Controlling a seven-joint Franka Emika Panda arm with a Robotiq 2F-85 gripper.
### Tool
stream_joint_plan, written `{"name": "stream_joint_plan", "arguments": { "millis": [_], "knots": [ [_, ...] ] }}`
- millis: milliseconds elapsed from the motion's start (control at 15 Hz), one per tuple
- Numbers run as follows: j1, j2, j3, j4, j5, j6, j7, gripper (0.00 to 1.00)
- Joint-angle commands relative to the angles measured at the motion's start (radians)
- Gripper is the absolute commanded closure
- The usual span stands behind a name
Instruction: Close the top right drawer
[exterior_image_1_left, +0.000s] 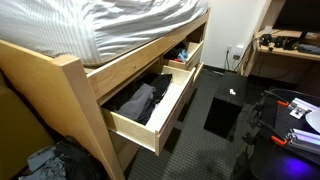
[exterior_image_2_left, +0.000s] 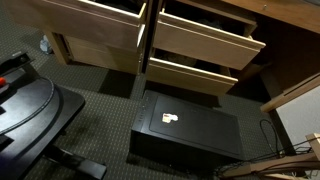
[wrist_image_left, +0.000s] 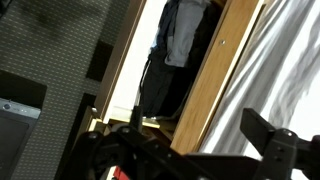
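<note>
In the wrist view the dark gripper (wrist_image_left: 190, 150) comes in along the bottom edge. Its black fingers (wrist_image_left: 268, 138) stand wide apart with nothing between them, touching nothing. Through the gap shows the pale wooden rim of the open drawer of dark grey and black clothes (wrist_image_left: 175, 50), which lies below the gripper. To one side of that drawer runs the grey-and-white striped bedding (wrist_image_left: 290, 60), and to the other the dark speckled carpet (wrist_image_left: 50, 60).

In an exterior view the top right drawer (exterior_image_1_left: 188, 62), of pale pine with a flat front and small colourful items inside, stands pulled out of the pine bed frame (exterior_image_1_left: 70, 85), just beyond the clothes drawer and under the striped mattress edge. The gripper does not show there, so it is apart from the task's drawer.

A flat black metal box (exterior_image_1_left: 225, 112) sits on the carpet near both drawers. It also appears in front of the open drawer fronts in an exterior view (exterior_image_2_left: 190, 130), where which front belongs to which drawer cannot be told.
</note>
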Motion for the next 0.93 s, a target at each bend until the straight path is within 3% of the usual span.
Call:
{"name": "stream_joint_plan", "arguments": {
  "millis": [0,200,333,533,867],
  "knots": [
    [0.005,0.019,-0.004,0.021,0.0,-0.001,0.018,0.0],
    [0.012,0.031,0.009,0.037,-0.001,0.0,0.048,0.0],
    [-0.026,0.163,0.015,0.096,-0.049,0.085,0.151,0.0],
    [-0.057,0.271,-0.051,0.14,-0.073,0.191,0.197,0.0],
    [-0.113,0.547,-0.183,0.358,-0.048,0.212,0.288,0.0]
  ]
}}
